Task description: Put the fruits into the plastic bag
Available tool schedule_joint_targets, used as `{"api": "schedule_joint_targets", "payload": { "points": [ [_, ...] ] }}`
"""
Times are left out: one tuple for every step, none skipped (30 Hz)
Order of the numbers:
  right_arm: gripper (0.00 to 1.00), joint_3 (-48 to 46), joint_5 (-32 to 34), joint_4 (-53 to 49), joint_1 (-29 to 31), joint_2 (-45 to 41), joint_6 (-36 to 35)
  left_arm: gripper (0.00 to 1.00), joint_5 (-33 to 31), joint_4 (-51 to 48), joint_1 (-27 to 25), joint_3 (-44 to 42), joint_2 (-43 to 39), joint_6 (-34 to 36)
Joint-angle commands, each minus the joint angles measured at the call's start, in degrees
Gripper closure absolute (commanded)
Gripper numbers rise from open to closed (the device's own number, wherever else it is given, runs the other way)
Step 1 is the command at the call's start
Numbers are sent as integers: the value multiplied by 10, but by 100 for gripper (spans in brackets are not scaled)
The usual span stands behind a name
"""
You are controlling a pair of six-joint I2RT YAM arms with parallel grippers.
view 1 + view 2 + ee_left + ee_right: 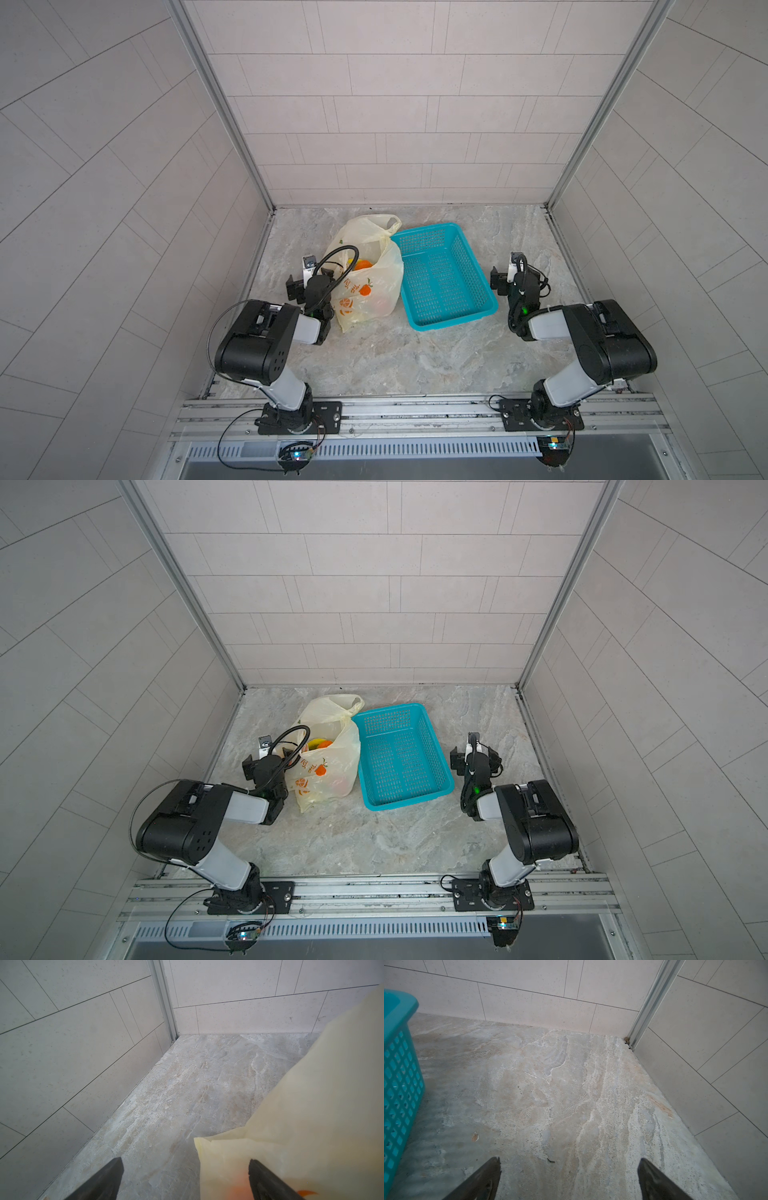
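Observation:
The plastic bag stands on the stone floor left of centre, pale yellow with orange prints, its mouth open upward. Inside it show an orange fruit and a bit of a yellow fruit; other fruits are only vague shapes through the film. My left gripper is open beside the bag's left side. In the left wrist view the bag reaches in between the jaws, and one fingertip is against it. My right gripper is open over bare floor.
A teal mesh basket sits just right of the bag, between the two grippers. Tiled walls close in the floor at the back and on both sides. A metal rail runs along the front.

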Motion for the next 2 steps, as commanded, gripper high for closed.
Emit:
{"api": "schedule_joint_targets", "payload": {
  "points": [
    [1,-4,-2,9,0,5,-5,0,2,3,3,5,1,-3],
    [1,-4,-2,9,0,5,-6,0,-1,7,1,3,0,-2]
  ]
}}
